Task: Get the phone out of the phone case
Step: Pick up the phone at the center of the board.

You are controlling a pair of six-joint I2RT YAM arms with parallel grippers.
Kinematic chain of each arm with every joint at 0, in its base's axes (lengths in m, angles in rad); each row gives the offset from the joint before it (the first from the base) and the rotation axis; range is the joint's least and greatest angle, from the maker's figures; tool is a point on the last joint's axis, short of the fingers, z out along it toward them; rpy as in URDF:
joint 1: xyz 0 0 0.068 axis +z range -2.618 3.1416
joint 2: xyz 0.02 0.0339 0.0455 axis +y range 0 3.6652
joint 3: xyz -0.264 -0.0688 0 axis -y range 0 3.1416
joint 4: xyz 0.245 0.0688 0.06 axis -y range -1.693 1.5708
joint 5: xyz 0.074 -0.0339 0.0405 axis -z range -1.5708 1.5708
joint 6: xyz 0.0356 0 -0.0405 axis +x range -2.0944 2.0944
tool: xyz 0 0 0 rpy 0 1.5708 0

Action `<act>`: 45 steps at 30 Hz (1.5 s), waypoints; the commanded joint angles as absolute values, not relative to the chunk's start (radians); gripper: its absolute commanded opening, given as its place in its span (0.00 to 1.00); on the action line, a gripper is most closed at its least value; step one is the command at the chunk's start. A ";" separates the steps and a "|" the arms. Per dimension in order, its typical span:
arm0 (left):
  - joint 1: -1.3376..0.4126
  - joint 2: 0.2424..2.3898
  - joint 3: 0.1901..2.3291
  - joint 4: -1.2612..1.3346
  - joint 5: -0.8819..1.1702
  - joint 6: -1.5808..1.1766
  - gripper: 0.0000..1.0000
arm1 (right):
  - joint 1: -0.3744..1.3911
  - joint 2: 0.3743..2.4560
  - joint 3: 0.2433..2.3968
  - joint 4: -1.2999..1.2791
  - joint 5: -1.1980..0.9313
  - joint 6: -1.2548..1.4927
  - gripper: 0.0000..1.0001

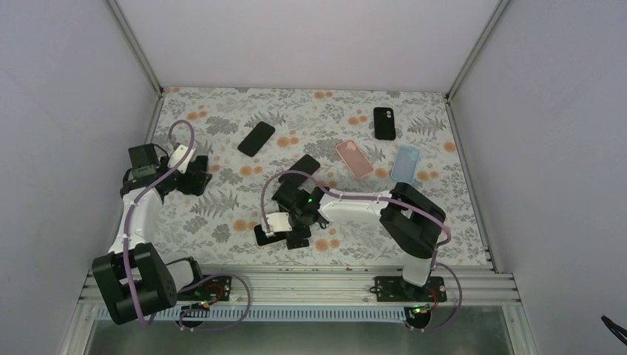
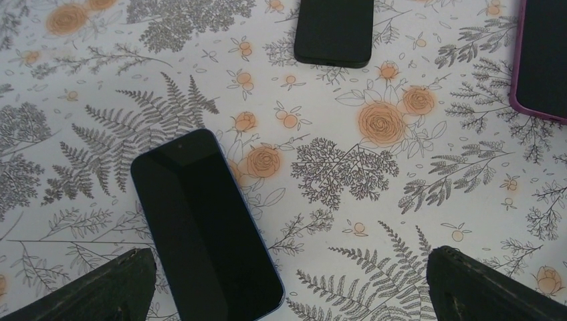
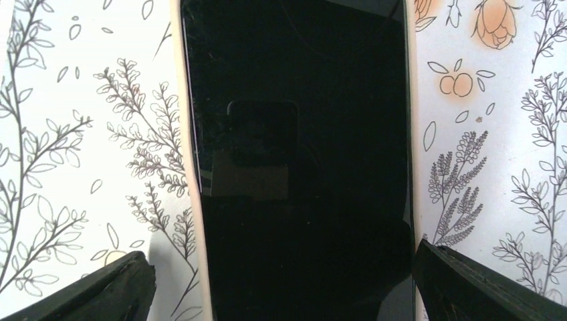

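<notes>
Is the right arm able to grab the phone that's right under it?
Probably yes. The right arm hangs just above the cased phone, jaws open on either side, with nothing in between.

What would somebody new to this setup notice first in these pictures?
Phones and cases lie scattered over a flowered tablecloth, with a pink case and a pale blue case side by side right of centre. The right claw hangs open over a dark-screened cased phone near the cloth's front edge, and that phone fills the right wrist view.
</notes>
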State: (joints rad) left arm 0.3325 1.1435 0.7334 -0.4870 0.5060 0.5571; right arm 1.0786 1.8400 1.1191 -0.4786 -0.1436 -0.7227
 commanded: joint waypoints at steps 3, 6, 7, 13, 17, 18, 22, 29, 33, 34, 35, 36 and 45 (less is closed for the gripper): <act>0.346 1.171 0.722 -0.439 0.554 0.566 1.00 | 1.081 1.794 1.101 -0.458 -0.104 -0.824 1.00; 0.349 1.183 0.726 -0.437 0.555 0.569 1.00 | 1.079 1.810 1.116 -0.470 -0.112 -0.834 1.00; 0.350 1.187 0.728 -0.437 0.556 0.572 1.00 | 1.076 1.818 1.122 -0.475 -0.118 -0.838 1.00; 0.363 1.207 0.732 -0.442 0.567 0.592 1.00 | 1.052 1.886 1.223 -0.588 -0.207 -0.852 1.00; 0.368 1.223 0.732 -0.453 0.576 0.612 1.00 | 1.039 1.923 1.269 -0.624 -0.220 -0.859 1.00; 0.369 1.231 0.733 -0.460 0.580 0.620 1.00 | 1.036 1.939 1.286 -0.647 -0.225 -0.860 1.00; 0.369 1.249 0.750 -0.506 0.609 0.659 1.00 | 1.026 2.000 1.359 -0.740 -0.263 -0.866 1.00; 0.370 1.249 0.746 -0.527 0.612 0.690 1.00 | 1.025 2.048 1.381 -0.787 -0.294 -0.855 1.00; 0.370 1.246 0.734 -0.521 0.616 0.685 1.00 | 1.025 2.040 1.355 -0.740 -0.265 -0.825 0.98; 0.370 1.243 0.731 -0.516 0.615 0.681 1.00 | 1.025 2.033 1.343 -0.719 -0.253 -0.815 0.95; 0.370 1.240 0.728 -0.509 0.612 0.676 1.00 | 1.025 2.028 1.330 -0.700 -0.233 -0.807 0.90; 0.370 1.235 0.727 -0.503 0.605 0.671 1.00 | 1.027 2.023 1.316 -0.678 -0.217 -0.798 0.83; 0.370 1.219 0.781 -0.521 0.607 0.645 1.00 | 1.027 1.962 1.204 -0.537 -0.131 -0.749 0.67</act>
